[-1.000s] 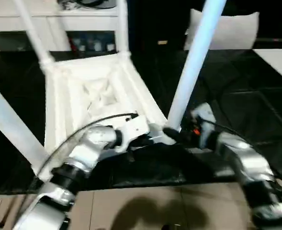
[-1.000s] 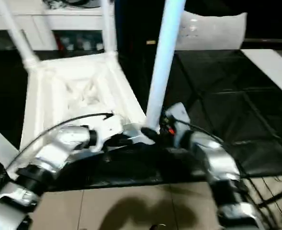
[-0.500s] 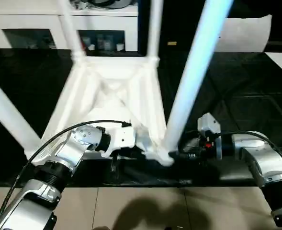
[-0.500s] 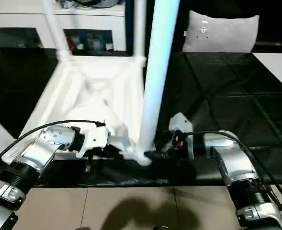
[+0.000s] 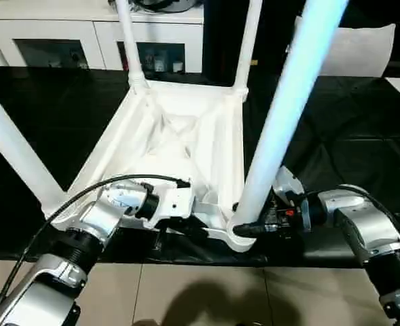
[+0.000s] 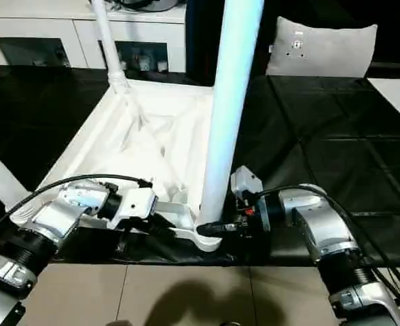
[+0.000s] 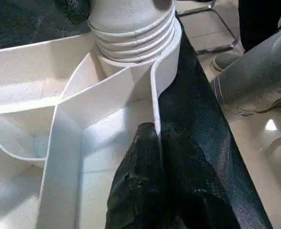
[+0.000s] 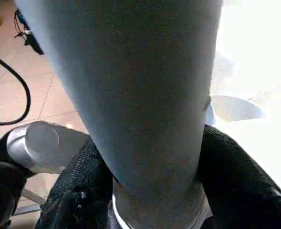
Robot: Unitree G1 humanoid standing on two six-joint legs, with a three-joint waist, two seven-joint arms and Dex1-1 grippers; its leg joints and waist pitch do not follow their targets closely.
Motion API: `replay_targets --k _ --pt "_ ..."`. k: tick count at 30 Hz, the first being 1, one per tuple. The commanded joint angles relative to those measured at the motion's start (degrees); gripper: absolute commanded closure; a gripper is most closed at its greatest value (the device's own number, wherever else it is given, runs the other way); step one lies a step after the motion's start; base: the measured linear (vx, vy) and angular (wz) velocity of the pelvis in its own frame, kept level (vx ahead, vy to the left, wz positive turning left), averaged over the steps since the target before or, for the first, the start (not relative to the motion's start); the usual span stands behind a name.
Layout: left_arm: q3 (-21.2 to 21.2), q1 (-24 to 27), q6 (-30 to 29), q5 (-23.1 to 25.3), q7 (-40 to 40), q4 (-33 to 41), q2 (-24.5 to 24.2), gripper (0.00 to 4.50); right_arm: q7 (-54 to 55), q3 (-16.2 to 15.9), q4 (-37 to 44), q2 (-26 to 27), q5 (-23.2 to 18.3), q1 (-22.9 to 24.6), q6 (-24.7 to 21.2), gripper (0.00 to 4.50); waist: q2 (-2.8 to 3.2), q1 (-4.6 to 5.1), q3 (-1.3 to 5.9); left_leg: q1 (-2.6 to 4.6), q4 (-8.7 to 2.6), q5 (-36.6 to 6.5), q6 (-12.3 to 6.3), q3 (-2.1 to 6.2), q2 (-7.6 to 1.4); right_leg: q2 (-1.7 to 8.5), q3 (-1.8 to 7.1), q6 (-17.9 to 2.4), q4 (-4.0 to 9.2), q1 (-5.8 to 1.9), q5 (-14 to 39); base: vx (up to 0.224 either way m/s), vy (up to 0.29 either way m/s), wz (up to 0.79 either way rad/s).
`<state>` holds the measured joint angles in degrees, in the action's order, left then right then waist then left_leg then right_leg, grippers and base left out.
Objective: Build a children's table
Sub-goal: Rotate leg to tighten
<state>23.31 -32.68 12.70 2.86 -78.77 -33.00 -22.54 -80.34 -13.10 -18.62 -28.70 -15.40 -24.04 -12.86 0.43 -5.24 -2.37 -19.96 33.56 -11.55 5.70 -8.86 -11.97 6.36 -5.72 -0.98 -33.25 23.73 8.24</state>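
Right wrist view, right gripper (image 8: 154, 191) clasping leg (image 8: 130, 95)

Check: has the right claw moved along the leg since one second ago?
No. The right claw still grips the leg above the corner socket; the camera shifted.

Right gripper (image 8: 152, 191) is clamping the white table leg (image 8: 130, 90), black fingers (image 8: 235, 181) pressing both sides.
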Motion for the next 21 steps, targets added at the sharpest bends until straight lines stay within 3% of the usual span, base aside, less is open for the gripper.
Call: replay_targets --k 1,4,6,8,10,11,13,14,16,17,18,19,21 --pt "2.82 1.39 -0.67 0.99 -2.80 -0.56 -0.19 4.50 -1.10 -0.58 0.91 0.30 -1.42 0.42 -1.47 2.24 -0.63 0.19 3.69 -0.53 -3.85 -9.27 -4.04 -1.05 -0.89 1.65 2.31 -10.58 3.07 -3.81 16.16 0.000 0.000 0.00" --pt "2.01 2.02 -2.03 0.06 -2.32 0.19 0.01 4.50 -0.67 -0.25 2.03 0.72 -2.10 1.13 -2.32 2.34 -0.39 0.24 3.73 -0.51 -3.88 -9.00 -3.97 -1.02 -0.94 1.59 2.29 -10.91 2.94 -3.82 15.29 0.000 0.000 0.00" --pt "0.23 3.06 -6.08 -0.55 1.49 2.19 1.04 4.50 2.86 0.37 4.39 1.83 -2.02 2.63 -4.14 2.35 -0.28 0.29 3.70 -0.55 -3.92 -8.67 -3.81 -1.02 -1.00 1.57 2.38 -11.12 2.79 -3.88 14.29 0.000 0.000 0.00" --pt "-0.08 3.41 -7.65 -0.29 3.03 3.05 1.24 4.50 5.12 0.63 4.92 2.45 -1.74 2.85 -5.41 2.36 -0.43 0.39 3.58 -0.54 -4.01 -9.23 -3.81 -1.02 -0.93 1.50 2.30 -10.93 3.04 -3.83 15.27 0.000 0.000 0.00" --pt "-1.71 4.25 -13.50 -1.32 6.97 5.64 2.88 4.50 14.30 2.15 3.81 6.21 0.16 2.06 -7.15 2.38 -0.33 0.79 3.30 -0.55 -4.24 -11.25 -2.87 -0.98 -0.75 1.57 2.24 -9.48 3.55 -3.68 20.18 0.000 0.000 0.00" --pt "-1.71 4.25 -13.50 -1.32 6.97 5.64 2.88 4.50 14.30 2.15 3.81 6.21 0.16 2.06 -7.15 2.38 -0.28 0.99 3.16 -0.53 -4.34 -12.46 -2.35 -0.92 -0.65 1.54 2.17 -8.74 3.79 -3.62 22.63 0.000 0.000 0.00" --pt "-3.21 4.52 -18.96 -2.05 11.38 7.98 5.01 4.50 23.38 3.54 1.51 10.27 2.42 0.77 -7.87 2.39 -0.38 2.36 2.83 -0.46 -4.36 -16.15 -0.97 -0.68 -0.16 1.53 1.70 -5.09 4.88 -3.33 31.50 0.000 0.000 0.00" --pt "-3.34 4.51 -19.36 -2.00 11.92 8.14 5.29 4.50 24.32 3.70 1.22 10.71 2.61 0.61 -7.97 2.39 -0.32 2.71 2.70 -0.44 -4.30 -17.02 -0.72 -0.50 0.01 1.57 1.41 -4.19 5.21 -3.22 33.81 0.000 0.000 0.00" --pt "-4.81 4.09 -25.90 0.28 22.61 10.53 11.12 4.50 43.56 7.30 -5.77 19.25 6.28 -3.07 -9.25 2.42 -0.19 4.82 2.58 -1.08 -4.18 -18.93 0.59 0.11 0.32 1.47 0.38 -1.30 5.95 -3.33 38.16 -0.027 0.007 -0.09" --pt "-4.73 3.96 -26.31 0.93 24.09 10.59 11.96 4.50 46.17 7.78 -7.09 20.26 6.73 -3.72 -9.16 2.42 -0.04 6.11 2.55 -0.72 -3.74 -21.31 0.86 0.42 0.68 1.38 -0.65 0.39 6.96 -3.07 41.21 -0.055 0.014 -0.18" --pt "-4.71 3.60 -26.76 1.39 25.85 10.20 13.28 4.50 49.67 8.70 -9.14 21.44 6.91 -4.79 -9.06 2.42 0.13 6.57 2.58 -0.43 -3.46 -22.40 0.59 0.51 0.82 1.43 -1.09 0.91 7.42 -2.89 41.92 -0.052 0.015 -0.14" --pt "-4.69 3.41 -27.00 1.64 26.80 9.99 14.00 4.50 51.55 9.20 -10.25 22.07 7.01 -5.36 -9.00 2.42 0.40 7.38 2.44 -0.27 -3.21 -24.00 -0.29 0.64 0.88 1.39 -2.18 1.89 8.27 -2.96 42.68 0.000 0.000 0.00" --pt "-4.46 2.27 -27.43 2.98 30.91 8.72 16.63 4.50 56.70 11.26 -13.86 24.43 6.41 -7.39 -8.08 2.42 1.10 8.49 2.37 0.65 -3.25 -27.43 -1.24 1.10 0.49 1.35 -3.94 2.04 9.54 -3.17 40.91 0.000 0.000 0.00"
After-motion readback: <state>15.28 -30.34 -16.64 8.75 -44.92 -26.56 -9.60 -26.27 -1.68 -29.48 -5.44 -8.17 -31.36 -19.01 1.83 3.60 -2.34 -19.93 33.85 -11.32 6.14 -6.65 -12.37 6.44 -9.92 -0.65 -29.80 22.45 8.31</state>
